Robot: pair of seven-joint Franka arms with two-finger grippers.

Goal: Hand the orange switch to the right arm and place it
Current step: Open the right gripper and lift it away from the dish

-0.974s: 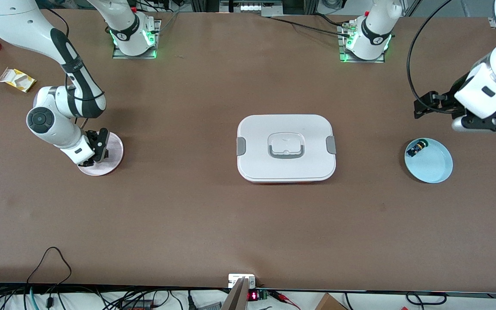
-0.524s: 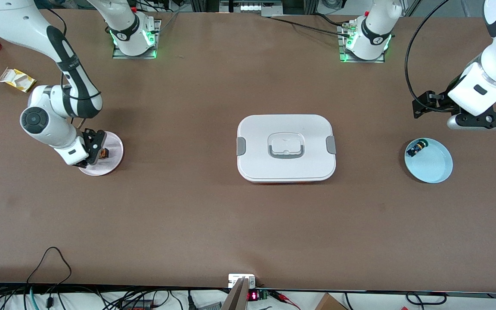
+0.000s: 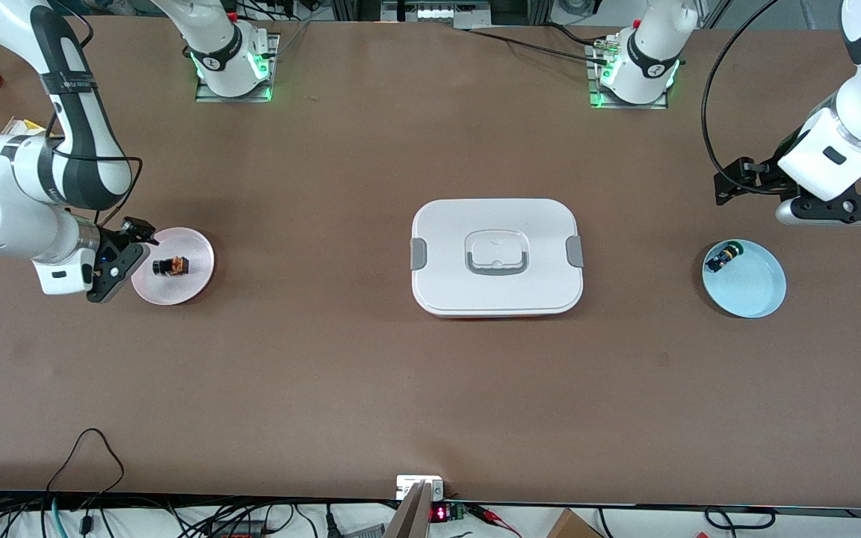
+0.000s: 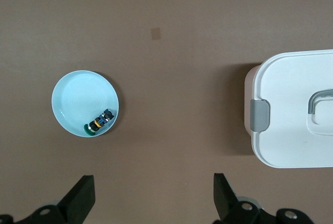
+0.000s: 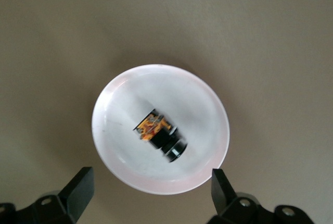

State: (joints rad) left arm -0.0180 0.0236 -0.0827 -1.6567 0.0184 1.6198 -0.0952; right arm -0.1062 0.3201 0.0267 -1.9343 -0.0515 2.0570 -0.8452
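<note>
The orange switch (image 3: 171,265) lies on its side in the middle of the pink plate (image 3: 195,282), one switch on one plate, and nothing of mine touches it. My right gripper (image 3: 118,258) hangs just beside that plate toward the right arm's end of the table, fingers spread wide and empty; from my right wrist the switch (image 5: 159,135) sits between my two open fingertips (image 5: 78,188), well below them. One white lidded box (image 3: 497,256) stands mid-table with two grey latches and one handle. Toward the left arm's end there is one blue dish (image 3: 755,295) holding one other button (image 3: 722,258), black with a green-yellow cap. My left gripper (image 3: 834,211) waits high in the air, back from that dish, fingers apart, holding nothing
</note>
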